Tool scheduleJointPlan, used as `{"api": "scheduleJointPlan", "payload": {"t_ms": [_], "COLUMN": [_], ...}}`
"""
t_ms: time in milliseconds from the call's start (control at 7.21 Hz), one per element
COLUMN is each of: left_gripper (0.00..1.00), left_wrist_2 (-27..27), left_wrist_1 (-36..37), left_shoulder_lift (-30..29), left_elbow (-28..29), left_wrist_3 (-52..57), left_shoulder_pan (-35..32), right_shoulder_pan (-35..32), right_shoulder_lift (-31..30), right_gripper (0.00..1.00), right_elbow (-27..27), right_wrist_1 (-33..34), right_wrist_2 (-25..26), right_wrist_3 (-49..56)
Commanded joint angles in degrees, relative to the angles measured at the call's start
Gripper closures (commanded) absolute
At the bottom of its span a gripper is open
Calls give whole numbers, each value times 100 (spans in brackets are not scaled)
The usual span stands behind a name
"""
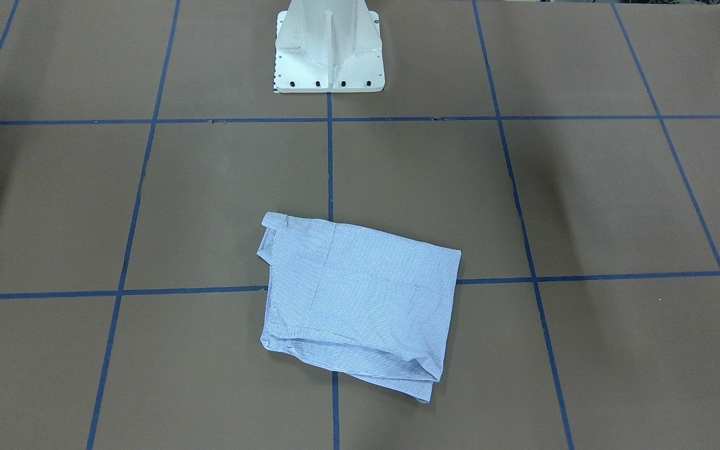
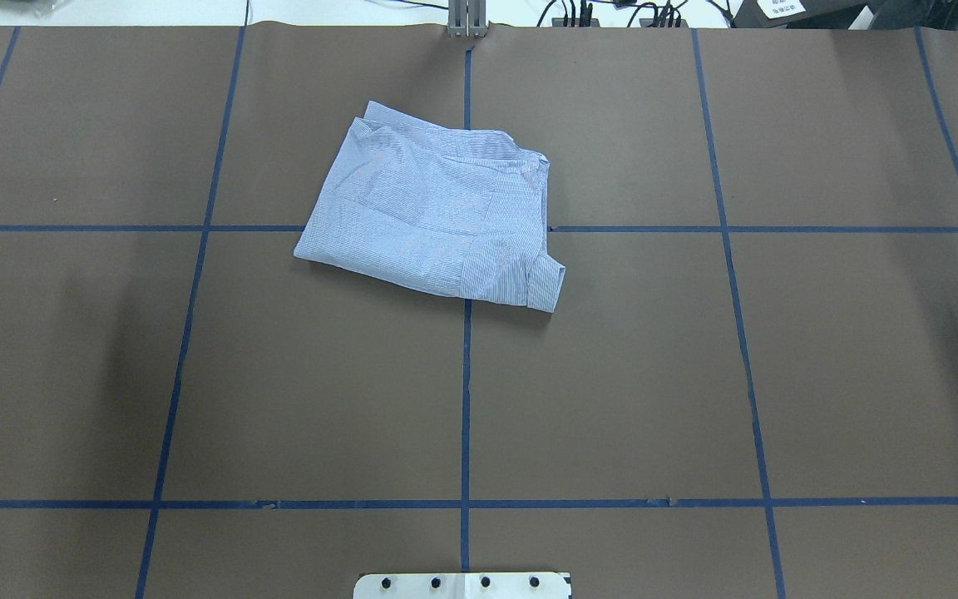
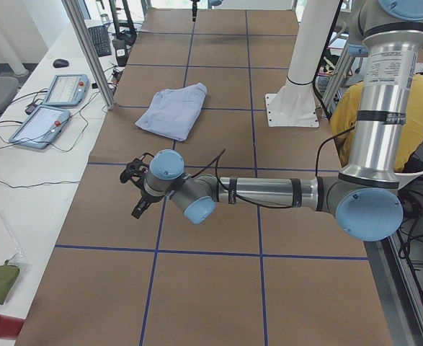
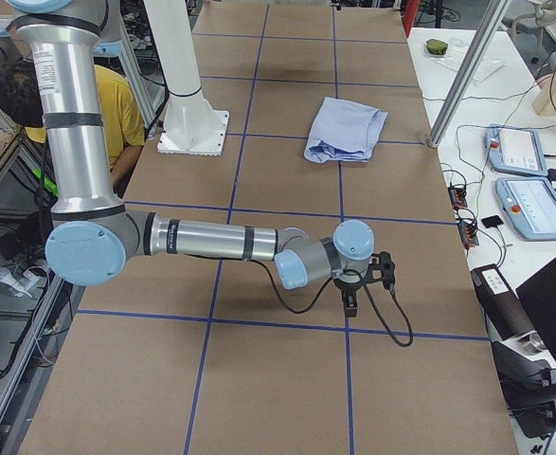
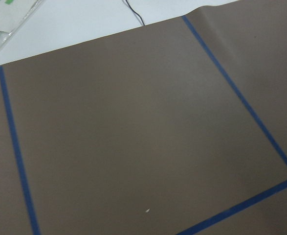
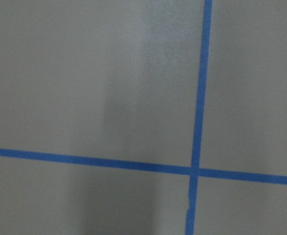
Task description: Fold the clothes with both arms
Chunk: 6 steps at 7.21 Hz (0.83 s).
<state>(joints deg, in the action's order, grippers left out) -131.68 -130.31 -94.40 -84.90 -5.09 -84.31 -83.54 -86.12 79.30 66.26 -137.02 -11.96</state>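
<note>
Striped shirt (image 2: 433, 218) lies folded into a rough rectangle on the brown counter (image 2: 612, 374), across the centre blue tape line (image 2: 466, 399) & well out from the white pedestal base (image 1: 329, 50). Left arm (image 3: 269, 193) stretched low over the counter, far off to one side of the shirt; right arm (image 4: 211, 239) same on the other side. Left claw (image 3: 136, 189) & right claw (image 4: 367, 284): both open, nothing seen in them. Wrist cams show counter & tape, the left one also a white side table with a plastic bag.

Overhead and front views look steeply down from opposite table sides, sharing the shirt (image 2: 433, 218). Side views look from 9 and 3 o'clock. Wrist cameras hang close over the brown table (image 5: 133, 147).
</note>
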Motion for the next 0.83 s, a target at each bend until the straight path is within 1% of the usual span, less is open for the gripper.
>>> {"api": "scheduleJointPlan", "payload": {"t_ms": [0, 139, 278, 416, 555, 694], "left_gripper": [1, 1, 1, 1, 1, 1], "left_wrist_2": [-6, 28, 11, -41, -59, -42], "left_wrist_1": [1712, 2355, 2378, 2379, 2352, 2257], "left_shoulder_lift": [262, 699, 886, 949, 958, 915], "left_elbow": [-890, -1601, -1696, -1653, -1653, -1644], "left_wrist_3": [1297, 1291, 1300, 1265, 551, 144], "left_shoulder_pan": [-682, -666, -666, -657, -649, -640], "right_shoulder_pan": [-365, -417, -487, -531, -540, -540], "right_shoulder_lift": [-317, -274, -161, -194, -238, -500], "right_gripper": [0, 0, 0, 0, 0, 0], "right_elbow": [77, 121, 147, 217, 244, 253], "right_wrist_1": [621, 1121, 1318, 1328, 1311, 1241], "right_wrist_2": [-161, 207, 219, 193, 219, 184], "right_wrist_3": [998, 1446, 1555, 1556, 1556, 1582]}}
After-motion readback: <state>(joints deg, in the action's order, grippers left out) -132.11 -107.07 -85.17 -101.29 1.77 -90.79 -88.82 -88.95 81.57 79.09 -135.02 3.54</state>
